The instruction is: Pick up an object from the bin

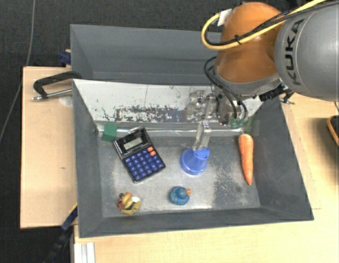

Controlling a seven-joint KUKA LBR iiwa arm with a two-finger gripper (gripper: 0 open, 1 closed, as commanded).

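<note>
My gripper [202, 142] hangs down in the back middle of the bin, its tip right at the top of a blue funnel-shaped plastic piece [193, 163] that stands on the bin floor. Whether it holds that piece, I cannot tell. An orange carrot [246, 158] lies lengthwise to the right of the blue piece, apart from it. A small blue round toy [180, 195] sits in front of the blue piece, near the front wall.
A dark calculator with blue keys [139, 154] lies left of centre. A green block [109, 131] rests at the back left corner of the floor. A small yellow and brown toy [128, 203] sits at the front left. The arm with its orange cover comes in from the upper right.
</note>
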